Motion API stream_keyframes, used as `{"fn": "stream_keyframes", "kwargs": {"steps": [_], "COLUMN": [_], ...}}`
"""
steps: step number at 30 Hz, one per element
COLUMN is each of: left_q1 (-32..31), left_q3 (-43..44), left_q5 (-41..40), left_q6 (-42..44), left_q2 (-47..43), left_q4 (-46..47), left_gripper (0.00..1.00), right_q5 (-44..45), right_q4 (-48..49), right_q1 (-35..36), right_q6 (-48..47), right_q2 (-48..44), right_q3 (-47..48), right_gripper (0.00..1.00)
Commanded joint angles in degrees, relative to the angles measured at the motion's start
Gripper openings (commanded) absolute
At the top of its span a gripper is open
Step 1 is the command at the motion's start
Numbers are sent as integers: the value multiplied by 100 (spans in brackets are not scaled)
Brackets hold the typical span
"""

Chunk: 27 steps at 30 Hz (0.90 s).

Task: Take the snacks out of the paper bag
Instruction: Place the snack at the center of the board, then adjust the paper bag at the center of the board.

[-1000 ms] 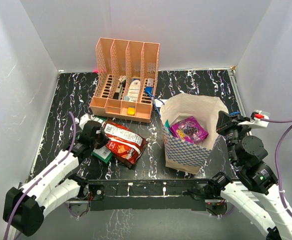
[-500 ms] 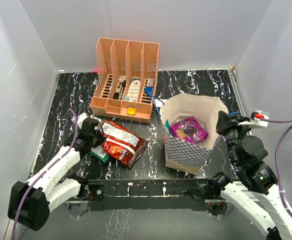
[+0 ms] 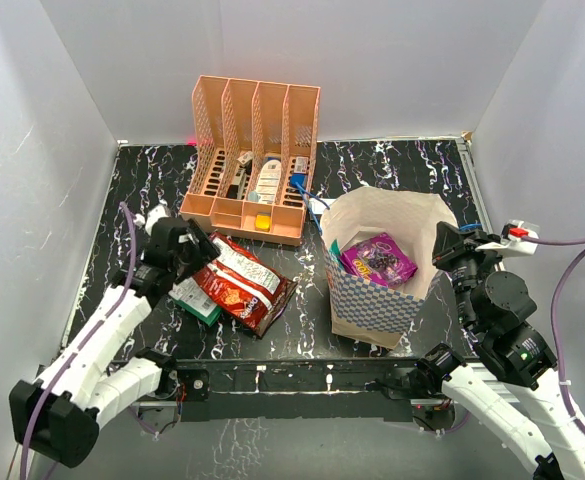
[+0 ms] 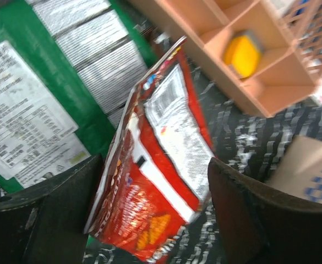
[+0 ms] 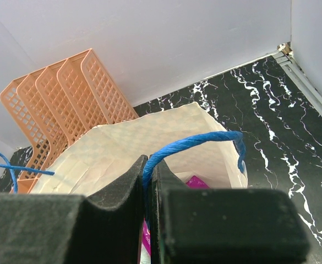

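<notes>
The blue-and-white checkered paper bag (image 3: 377,300) stands upright at centre right, and a purple snack packet (image 3: 378,259) lies inside it. My right gripper (image 3: 450,246) is at the bag's right rim, shut on its blue rope handle (image 5: 194,142); the cream inside of the bag (image 5: 116,148) shows in that wrist view. A red packet (image 3: 240,285) lies on the table left of the bag, partly over a green packet (image 3: 196,300). My left gripper (image 3: 186,256) hovers at the red packet's left end, open, with the red packet (image 4: 161,165) between its spread fingers and the green packet (image 4: 39,93) beside it.
An orange perforated file rack (image 3: 254,160) holding small items stands at the back, close behind the packets; its front tray with a yellow item (image 4: 242,55) shows in the left wrist view. White walls enclose the black marbled table (image 3: 132,190). A metal rail (image 3: 292,378) runs along the near edge.
My left gripper has opened and let go of the red packet, and it has shifted up and to the left. The right gripper and the bag have not moved.
</notes>
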Motion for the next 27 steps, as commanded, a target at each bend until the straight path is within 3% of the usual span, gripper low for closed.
{"fn": "stream_keyframes", "kwargs": {"steps": [1, 5, 13, 23, 27], "left_q1": [44, 38, 45, 41, 45], "left_q3": [840, 1492, 2388, 2703, 2581], "left_q5": [147, 359, 1173, 3198, 4071], "left_q6": [55, 223, 548, 747, 377], "left_q2": [-512, -695, -705, -433, -210], "left_q4": [-615, -693, -256, 1449, 2575], "left_gripper": [78, 84, 85, 88, 84], "right_q5": [-185, -729, -3093, -6898, -7321], "right_q4": [77, 248, 996, 1951, 1730], "right_q1": [12, 12, 13, 12, 11], "right_q6": [47, -114, -322, -149, -218], "right_q2": [-6, 65, 862, 2053, 2080], "right_q3": [43, 43, 573, 1143, 1058], "right_gripper": [8, 8, 8, 10, 12]}}
